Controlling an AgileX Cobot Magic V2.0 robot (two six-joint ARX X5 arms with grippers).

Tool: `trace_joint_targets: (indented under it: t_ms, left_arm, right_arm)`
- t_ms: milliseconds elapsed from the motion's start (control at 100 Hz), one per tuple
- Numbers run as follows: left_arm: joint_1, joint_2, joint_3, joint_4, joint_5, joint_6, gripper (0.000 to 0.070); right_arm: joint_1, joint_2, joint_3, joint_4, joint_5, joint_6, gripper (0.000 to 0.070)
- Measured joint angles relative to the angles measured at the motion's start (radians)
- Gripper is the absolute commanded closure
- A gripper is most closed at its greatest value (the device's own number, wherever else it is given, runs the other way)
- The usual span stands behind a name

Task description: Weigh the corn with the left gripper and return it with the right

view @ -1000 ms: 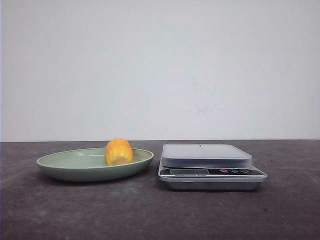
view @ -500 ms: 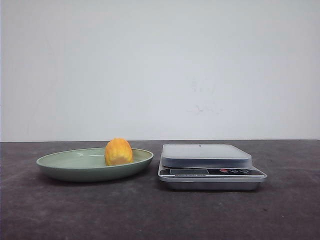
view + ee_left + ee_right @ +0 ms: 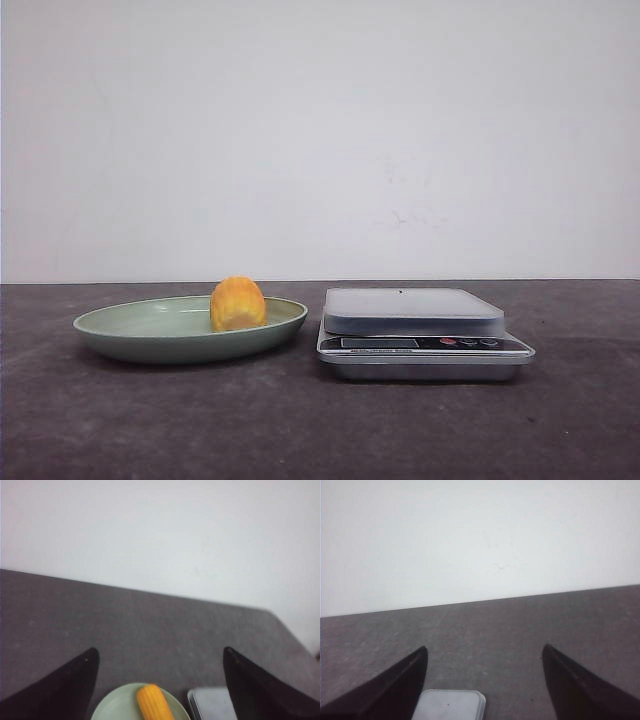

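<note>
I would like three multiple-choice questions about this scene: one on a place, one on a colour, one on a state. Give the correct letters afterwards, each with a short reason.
1. Where is the corn?
A. on the scale
B. on the plate
C. on the bare table

2. What colour is the plate?
A. pale green
B. red
C. black

3. How is the left tool?
A. shut on the corn
B. shut and empty
C. open

Answers:
1. B: the corn rests on the plate, beside the scale, whose platform is bare.
2. A: its rim and wall are pale green.
3. C: its fingers stand wide apart, nothing between them.
</note>
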Motion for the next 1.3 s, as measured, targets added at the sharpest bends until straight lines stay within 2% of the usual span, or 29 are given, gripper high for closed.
trace_joint_targets:
  t_ms: [120,290,650,910,1200,1300]
  left_arm:
    - [-0.081,0.1,0.028,0.011,-0.006,0.008,0.0229]
    - [-0.196,0.294,0.028,0.01,-0.082,0.012,0.0229]
    - [-0.348,0.668,0.028,0.061,-0.206,0.002,0.0229]
    - [-0.409,0.799,0.028,0.088,-0.289,-0.024,0.0229]
    - [-0.43,0.863,0.028,0.134,-0.315,-0.058,0.0233]
    - [-0.434,0.886,0.028,0.137,-0.317,-0.066,0.0311]
  right_arm:
    - [0.008,-0.001,0.002,-0.015,0.0,-0.009,0.0243]
    - [0.01,0.01,0.002,-0.048,0.0,-0.023,0.0243]
    - [0.01,0.034,0.002,-0.05,0.0,-0.035,0.0242]
    - [0.01,0.034,0.002,-0.051,0.0,-0.04,0.0242]
    - [0.01,0.034,0.002,-0.051,0.0,-0.04,0.0242]
    - [0.01,0.034,0.002,-0.057,0.0,-0.041,0.0242]
